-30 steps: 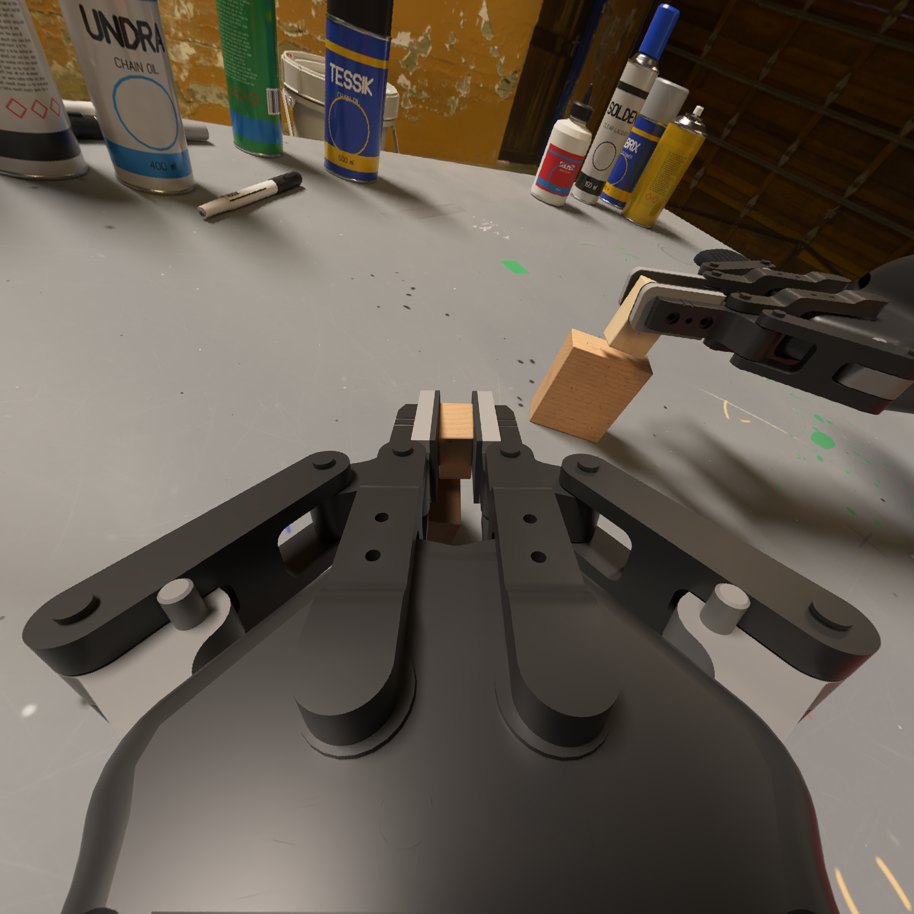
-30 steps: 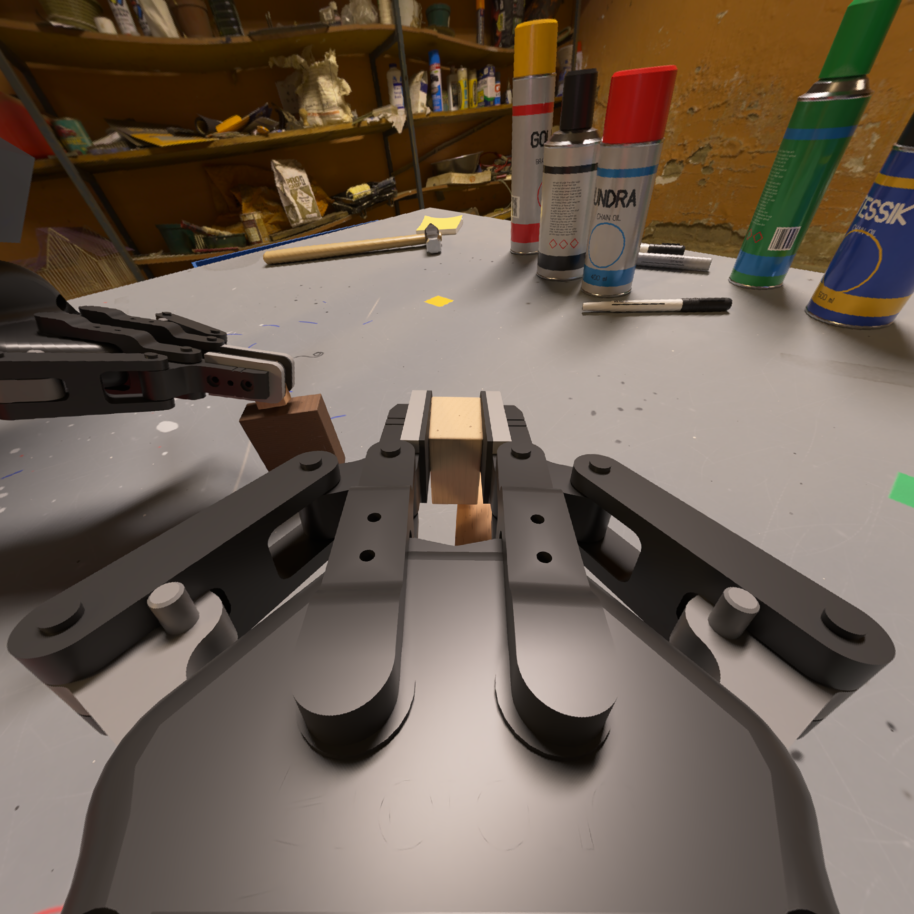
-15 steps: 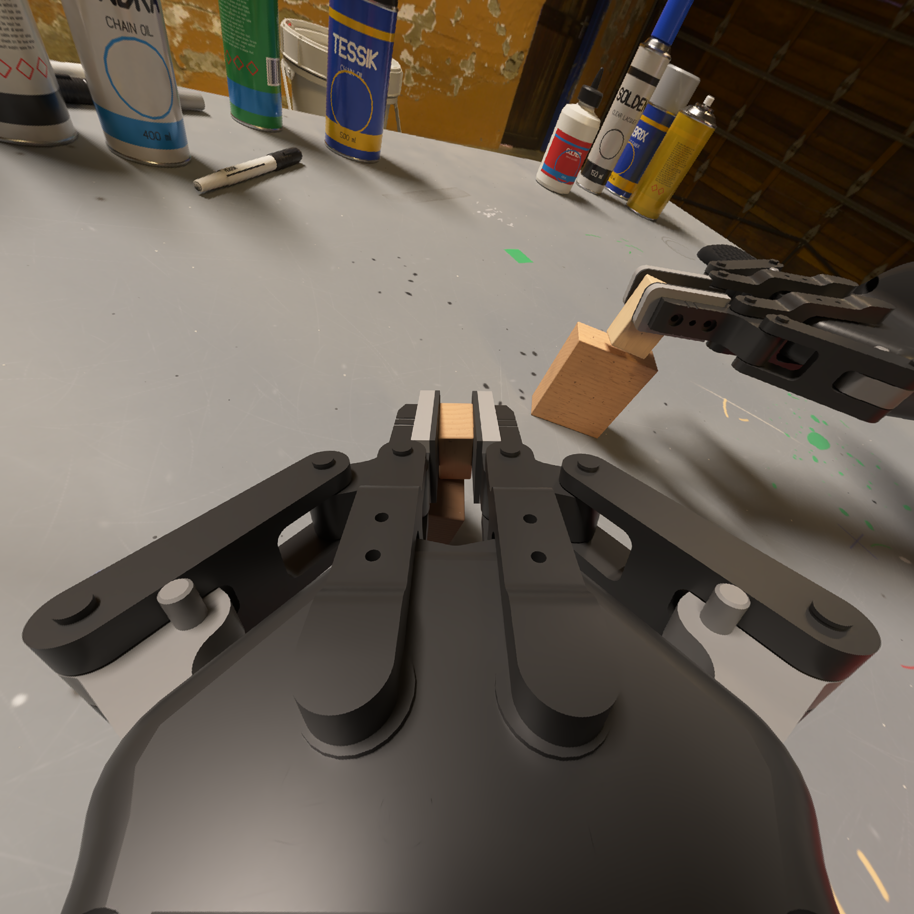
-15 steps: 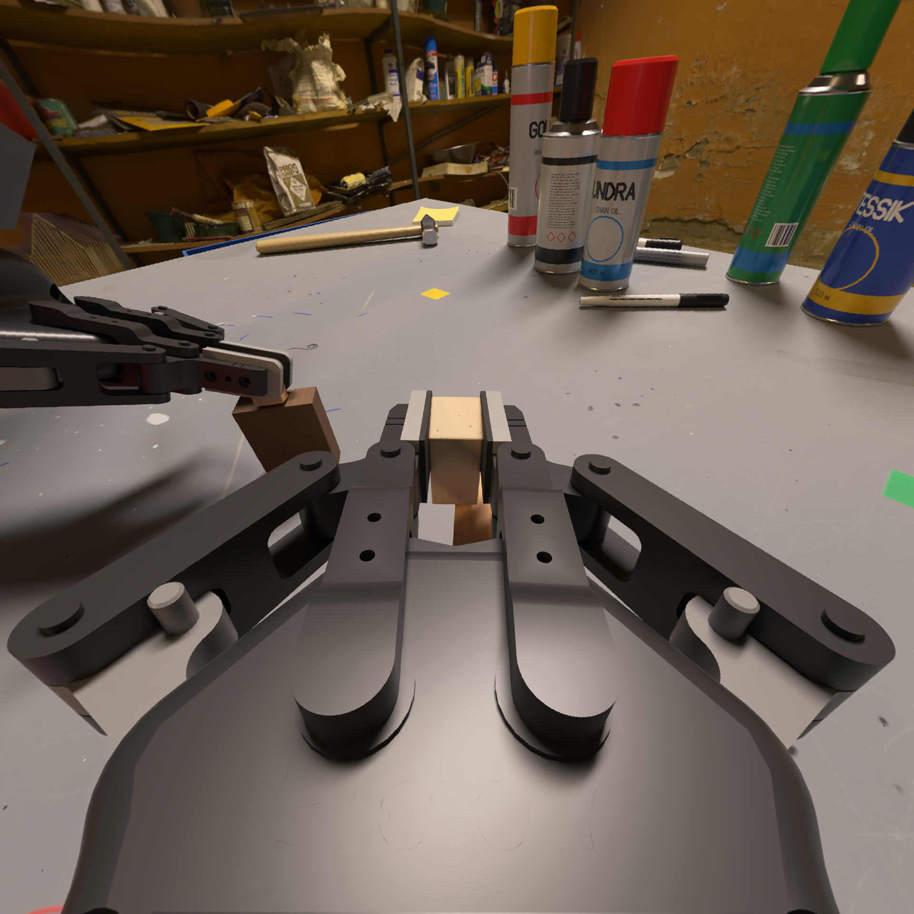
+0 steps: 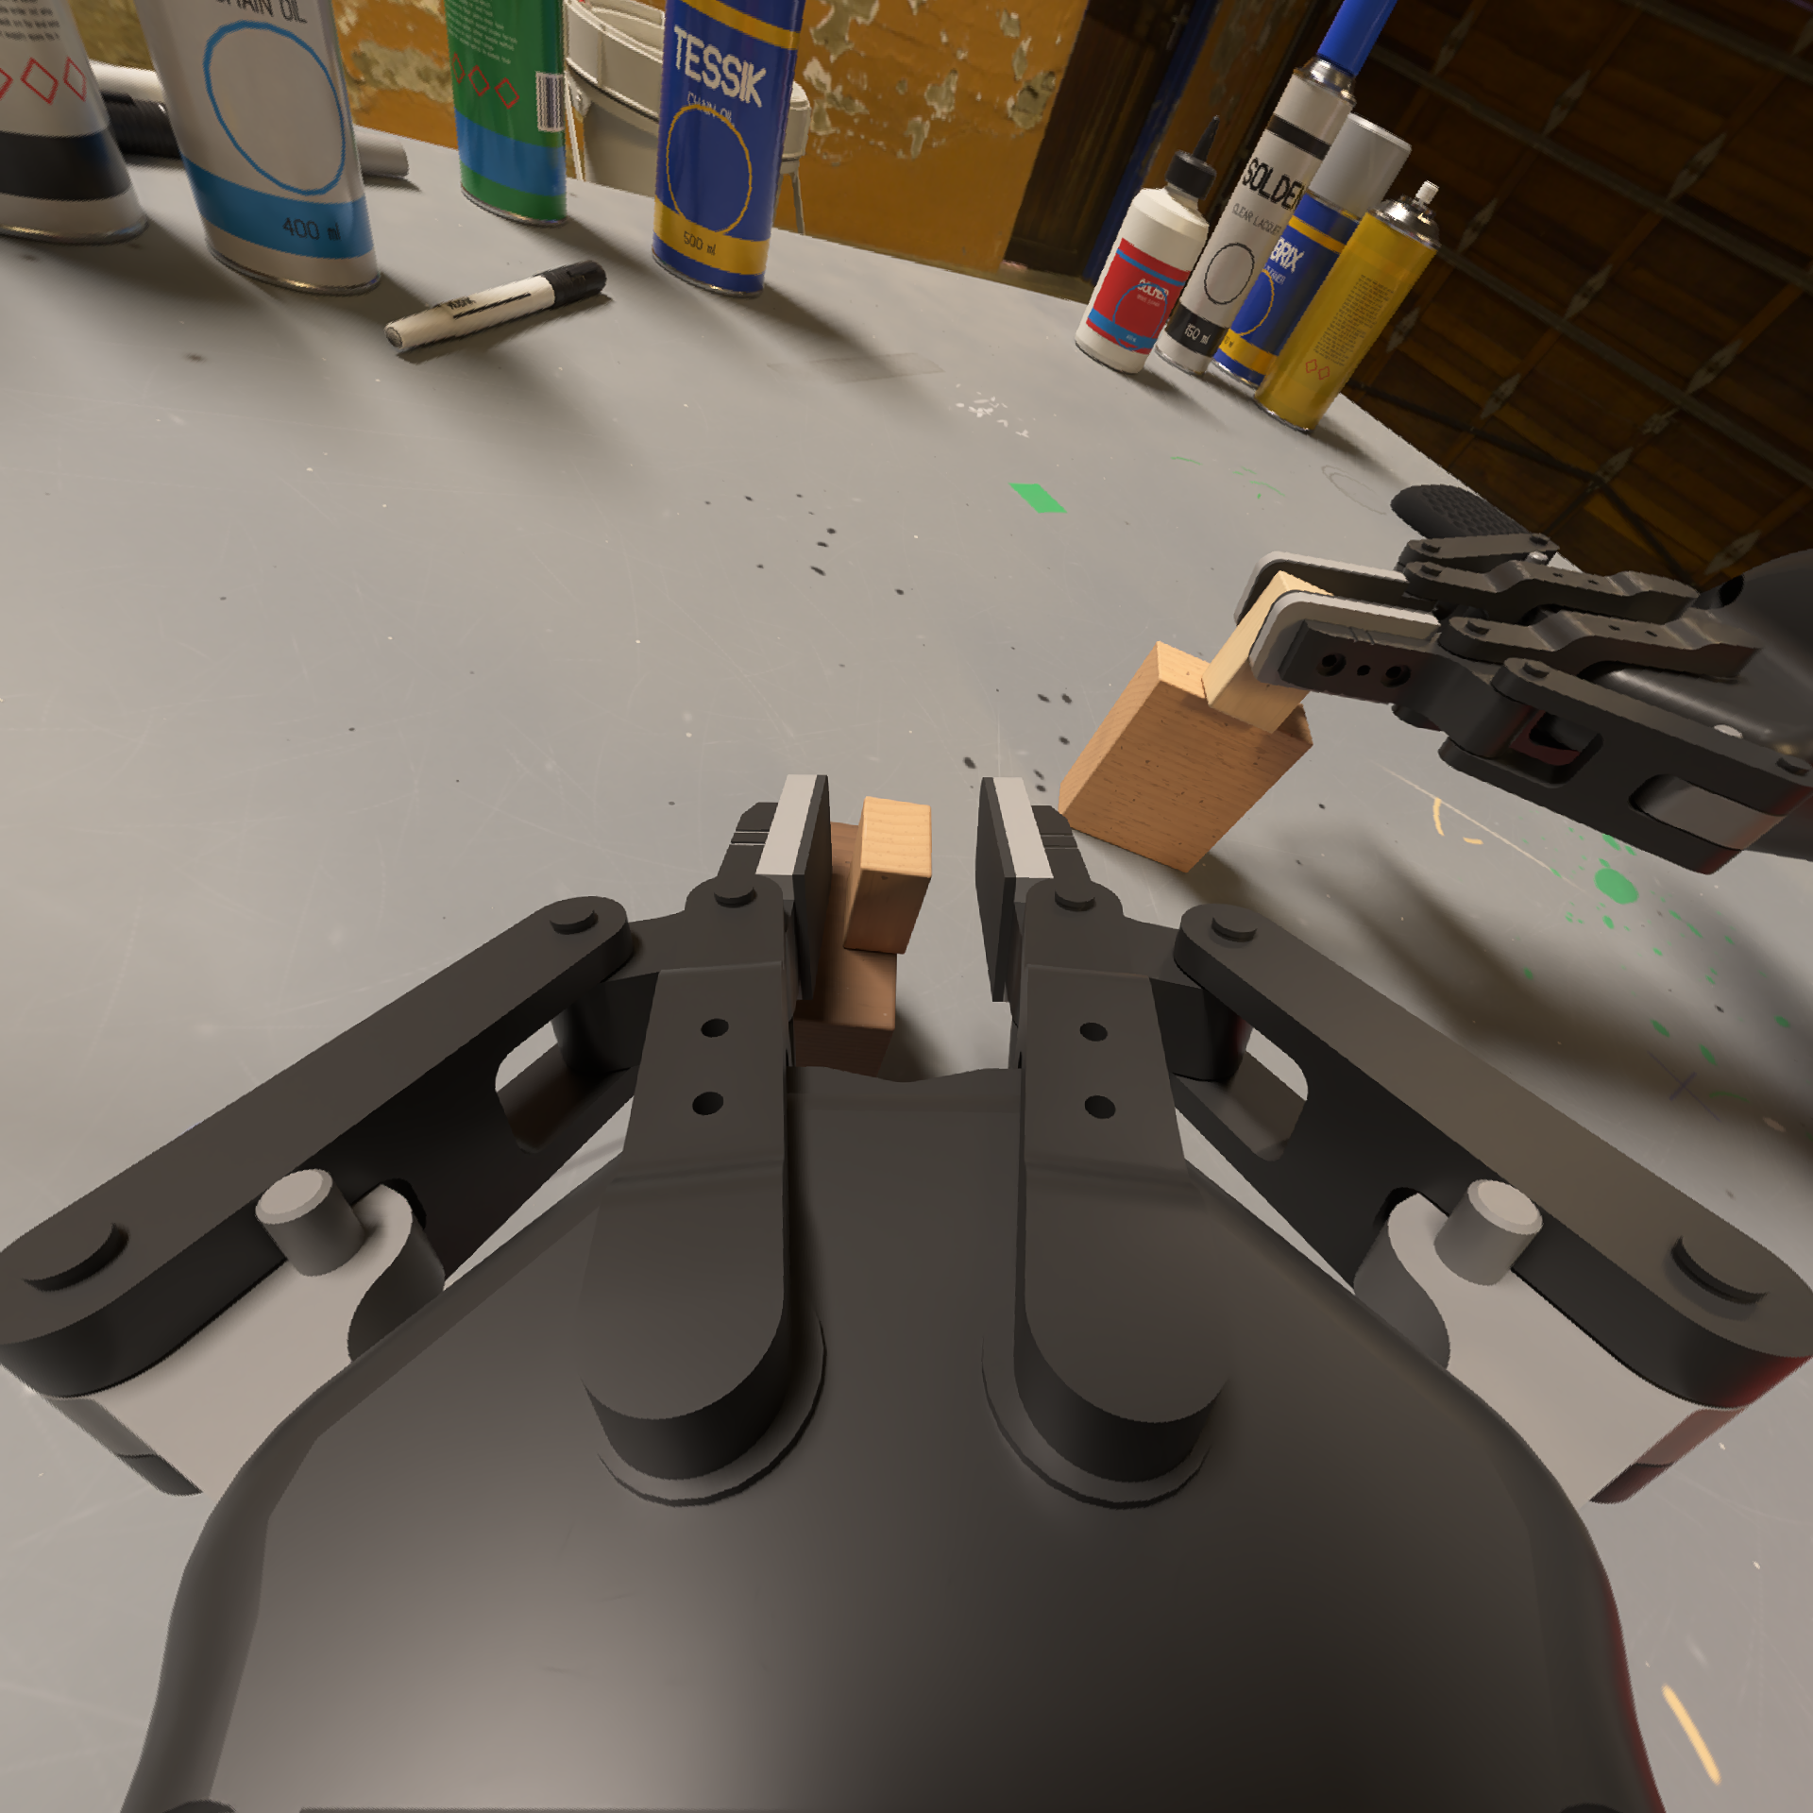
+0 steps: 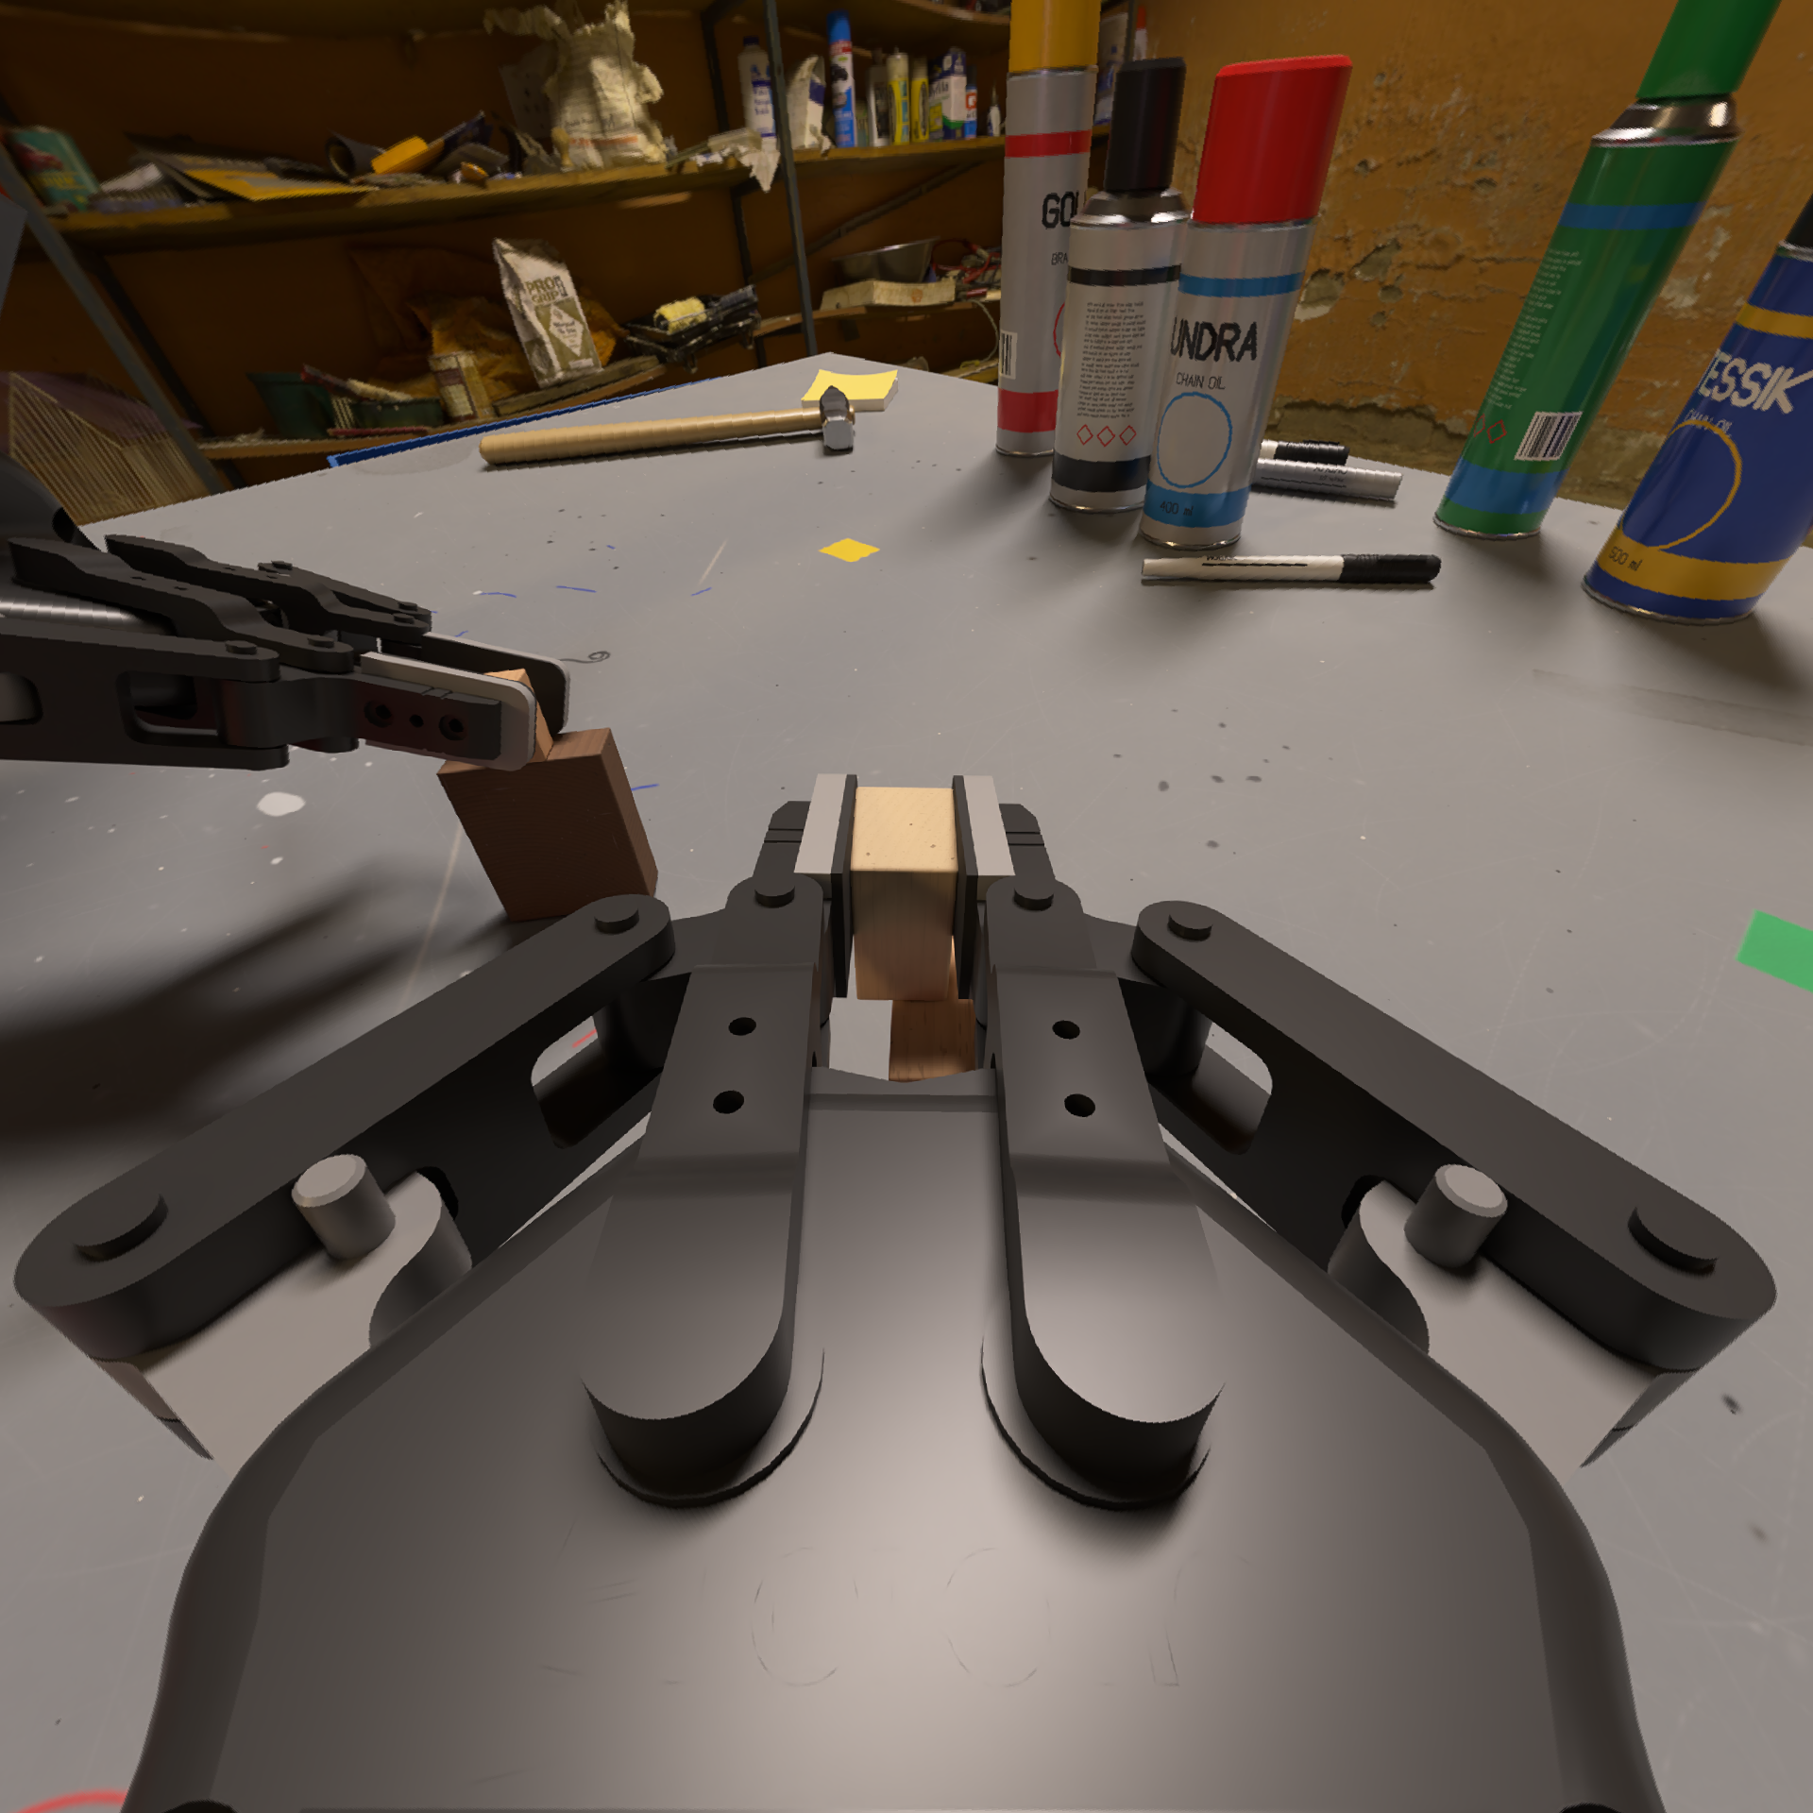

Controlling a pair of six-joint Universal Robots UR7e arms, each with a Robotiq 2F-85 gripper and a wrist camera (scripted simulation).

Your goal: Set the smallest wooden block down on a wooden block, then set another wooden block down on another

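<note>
My left gripper (image 5: 903, 849) is open, its fingers on either side of the smallest block (image 5: 888, 873), a light-brown one. That block rests on a dark brown block (image 5: 852, 1015). In the right wrist view the same left gripper (image 6: 525, 701) is at the left, over the dark brown block (image 6: 549, 834). My right gripper (image 6: 903, 834) is shut on a pale wooden block (image 6: 903, 863) and holds it on a larger tan block (image 6: 932, 1040). In the left wrist view the right gripper (image 5: 1275, 628) holds this pale block (image 5: 1246, 667) on the tan block (image 5: 1167, 775).
Spray cans (image 5: 716, 137) and a marker (image 5: 495, 304) stand at the table's far side. More cans and a glue bottle (image 5: 1138, 284) are at the far right. A hammer (image 6: 667, 432) and a yellow pad (image 6: 849, 388) lie at the far edge of the grey table (image 6: 1275, 785).
My left gripper has opened and let go of the smallest block, which stays on the dark brown block. My right gripper stays shut on the pale block.
</note>
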